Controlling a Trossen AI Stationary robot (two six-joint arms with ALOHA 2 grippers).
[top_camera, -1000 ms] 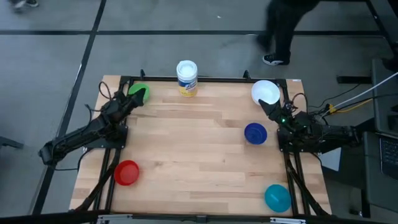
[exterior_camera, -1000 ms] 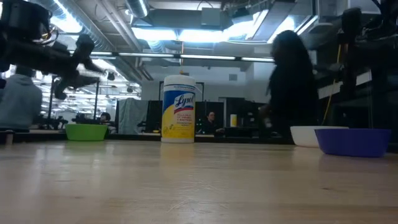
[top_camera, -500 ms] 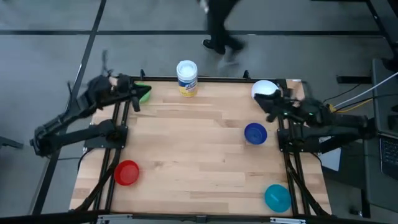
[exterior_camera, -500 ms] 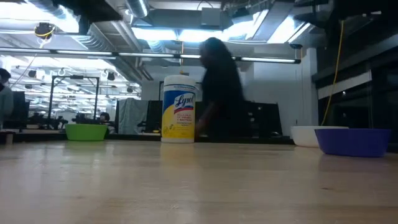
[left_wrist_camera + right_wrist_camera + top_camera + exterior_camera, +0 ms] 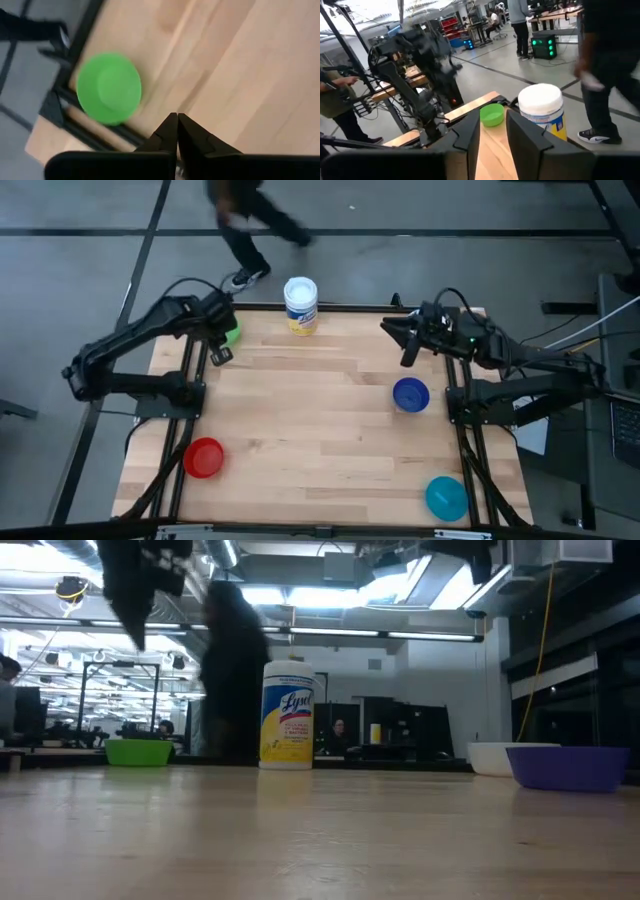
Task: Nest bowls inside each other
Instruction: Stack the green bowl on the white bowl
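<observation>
Your bowls all sit apart and empty: green bowl [image 5: 229, 332] far left, white bowl [image 5: 492, 757] far right, dark blue bowl [image 5: 410, 394] just nearer, red bowl [image 5: 203, 457] near left, teal bowl [image 5: 446, 497] near right. They look light, stiff and slippery, so pinch a rim. The left gripper [image 5: 176, 131] hangs pinched together, empty, beside green. The right gripper [image 5: 492, 131] hovers narrowly parted, empty.

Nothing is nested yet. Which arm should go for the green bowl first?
Left. The left hand hangs shut just beside the green bowl at the table's far left corner. The right hand is raised across the table near the far right corner, closer to the dark blue bowl.
</observation>
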